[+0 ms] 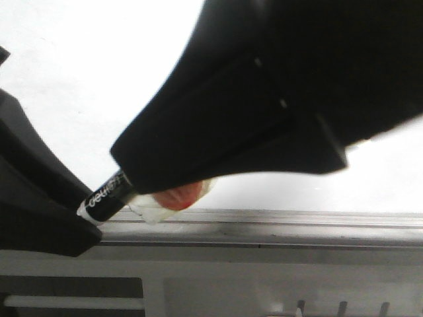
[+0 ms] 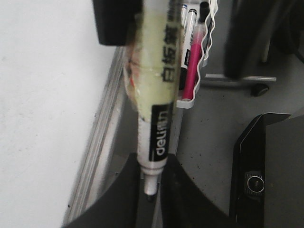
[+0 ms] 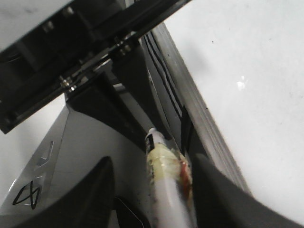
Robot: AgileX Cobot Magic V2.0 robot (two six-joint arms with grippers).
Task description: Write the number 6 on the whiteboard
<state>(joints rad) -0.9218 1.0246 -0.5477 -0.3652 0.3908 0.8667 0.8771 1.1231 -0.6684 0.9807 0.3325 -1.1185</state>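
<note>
The whiteboard (image 1: 79, 66) is a glossy white sheet with a grey metal rail (image 1: 264, 221) along its near edge. No number 6 shows on it. A white marker (image 1: 106, 198) with a black label and a yellowed tape wrap lies over the rail. My left gripper (image 1: 82, 214) is shut on the marker's nib end (image 2: 151, 190); its fingers (image 2: 123, 199) press both sides. My right gripper (image 1: 129, 162) straddles the taped barrel (image 3: 164, 185). Its jaws stand wide, with a gap on one side. The board also shows in the left wrist view (image 2: 42, 95) and the right wrist view (image 3: 247, 85).
A white wire holder (image 2: 209, 33) with a pink pen (image 2: 192, 61) and other pens stands on the grey table (image 2: 209, 133) beside the board. A black box (image 2: 266, 166) sits close to my left gripper. A black scribble (image 3: 23, 194) marks a grey panel.
</note>
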